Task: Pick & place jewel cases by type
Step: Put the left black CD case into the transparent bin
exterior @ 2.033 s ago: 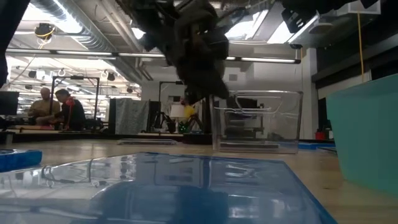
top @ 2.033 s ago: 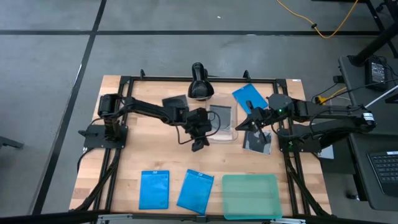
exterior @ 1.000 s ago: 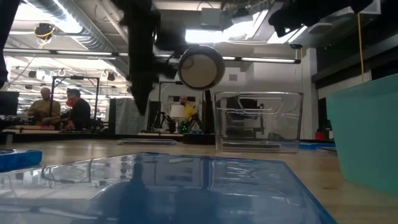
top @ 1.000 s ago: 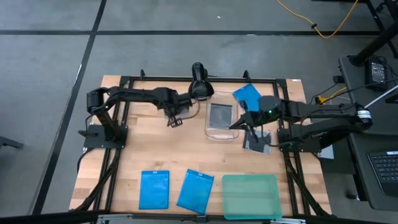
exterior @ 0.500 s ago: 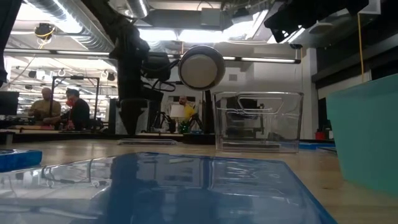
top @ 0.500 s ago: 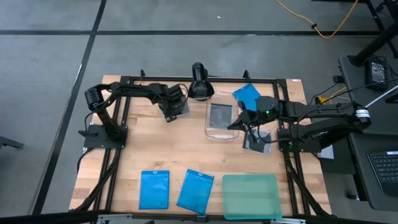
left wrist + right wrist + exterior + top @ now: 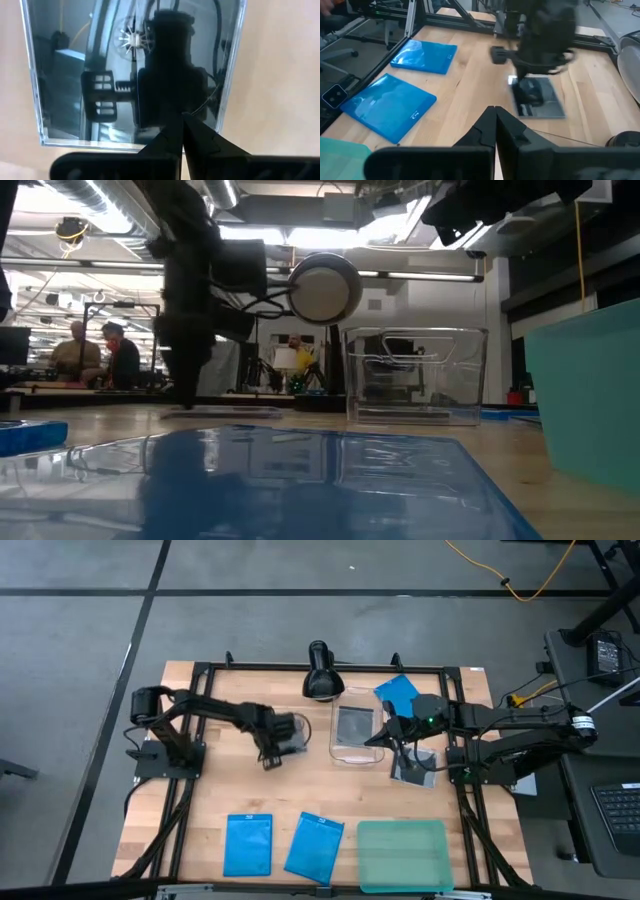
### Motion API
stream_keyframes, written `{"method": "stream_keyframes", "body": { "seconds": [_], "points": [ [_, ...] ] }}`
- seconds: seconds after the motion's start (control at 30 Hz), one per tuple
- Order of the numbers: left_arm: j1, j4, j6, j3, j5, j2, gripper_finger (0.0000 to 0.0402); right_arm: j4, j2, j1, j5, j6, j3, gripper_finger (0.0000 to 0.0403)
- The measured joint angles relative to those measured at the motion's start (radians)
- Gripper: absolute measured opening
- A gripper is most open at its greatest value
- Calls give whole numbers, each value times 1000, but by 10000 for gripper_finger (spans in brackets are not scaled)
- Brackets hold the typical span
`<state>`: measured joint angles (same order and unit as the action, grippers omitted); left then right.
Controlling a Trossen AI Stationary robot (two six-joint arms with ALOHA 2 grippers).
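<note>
**High view.** Left tool (image 7: 267,758): pinched shut, empty. Moved off from the clear plastic tub (image 7: 356,758) within the last two seconds and now down beside a squarish black-and-clear disc case (image 7: 293,746), left of centre on the wooden table (image 7: 220,795). Judged the start of the next pick, though jaws need opening first. Right tool (image 7: 378,740): shut, empty, held high above the tub's right side. One disc case in the tub (image 7: 355,725), another on the table just right of it (image 7: 415,768). One bright blue rectangular case (image 7: 400,692) behind the tub, two (image 7: 248,843) (image 7: 314,845) at the near edge beside the translucent teal tray (image 7: 400,880).

**Low view.** Left arm down onto the flat case; tub well apart to its side. People seated in the room beyond.

**Left wrist view.** Closed fingertips at the case's edge, not around it.

**Right wrist view.** Left arm over the case, crowding any reach from this side.
</note>
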<state>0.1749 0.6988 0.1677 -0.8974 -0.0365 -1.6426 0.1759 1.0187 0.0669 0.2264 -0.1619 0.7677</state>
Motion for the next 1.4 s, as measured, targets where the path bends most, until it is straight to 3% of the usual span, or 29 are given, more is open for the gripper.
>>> {"method": "stream_keyframes", "body": {
  "seconds": [0.47,0.7,0.87,1.0,1.23,1.4],
  "points": [
    [-404,-47,248,38,-56,14,1,-18,86,-12,10,26,0,6],
    [-476,-21,324,32,29,67,1,-115,161,-55,38,54,0,6],
    [-434,4,294,18,180,141,3,-180,193,-87,39,68,1,6],
    [-333,-4,182,28,233,134,1,-180,222,-108,39,81,1,6],
    [-148,-180,6,80,225,77,1,-188,255,-152,37,122,1,6],
    [-75,-218,-57,85,183,42,3,-189,255,-179,37,158,1,6]
  ]
}}
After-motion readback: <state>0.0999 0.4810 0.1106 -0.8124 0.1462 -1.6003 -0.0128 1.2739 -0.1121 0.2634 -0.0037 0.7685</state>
